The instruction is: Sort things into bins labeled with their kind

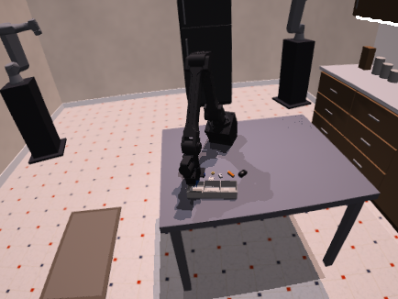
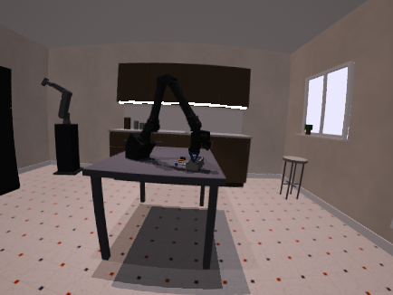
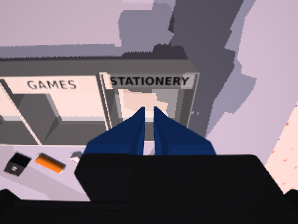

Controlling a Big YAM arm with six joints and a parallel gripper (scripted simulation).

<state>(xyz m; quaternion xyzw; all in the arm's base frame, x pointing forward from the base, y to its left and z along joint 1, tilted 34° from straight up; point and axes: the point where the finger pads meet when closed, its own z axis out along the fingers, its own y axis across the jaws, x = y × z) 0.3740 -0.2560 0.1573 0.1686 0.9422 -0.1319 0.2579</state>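
A row of three grey bins stands on the table. The wrist view shows the labels STATIONERY and GAMES; the third bin is partly out of that view. My gripper is shut with nothing between its blue fingers. It hangs low just above the near rim of the STATIONERY bin, the end bin of the row. An orange thing and a black thing lie on the table beside the bins. Two small pale things lie next to them.
The dark table bears the arm's base behind the bins. Kitchen cabinets stand to the right of the table. Other arms on black pedestals stand on the floor, far off.
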